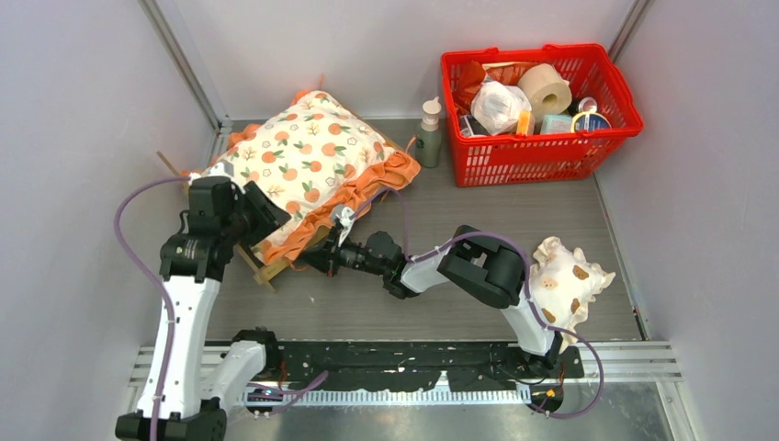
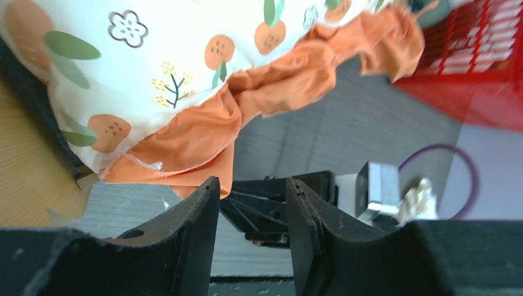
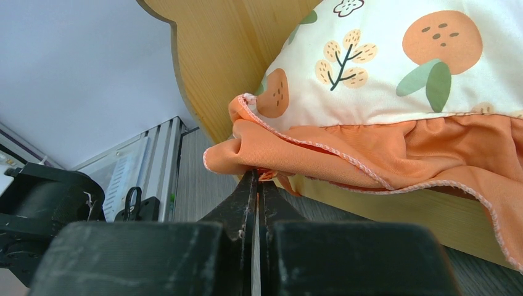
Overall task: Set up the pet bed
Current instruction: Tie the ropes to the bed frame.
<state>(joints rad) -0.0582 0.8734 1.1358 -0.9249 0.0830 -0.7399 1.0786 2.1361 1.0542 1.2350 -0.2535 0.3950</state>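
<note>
The pet bed (image 1: 267, 268) is a light-wood frame at the left of the table, mostly covered by the cream orange-print cushion (image 1: 308, 165) lying on it. Its wavy headboard (image 3: 216, 55) and side rail (image 3: 395, 206) show in the right wrist view. My right gripper (image 3: 258, 176) is shut on the cushion's orange ruffle (image 3: 296, 151) at the bed's near corner; it also shows in the top view (image 1: 321, 253). My left gripper (image 2: 253, 185) is open and empty, above the cushion (image 2: 203, 142) at the bed's left end (image 1: 262, 216). The dark base panel is hidden.
A small cream frilled pillow with brown spots (image 1: 565, 285) lies at the right by the right arm. A red basket (image 1: 537, 101) with several items stands at the back right, with a pump bottle (image 1: 430, 133) to its left. Grey walls close in both sides.
</note>
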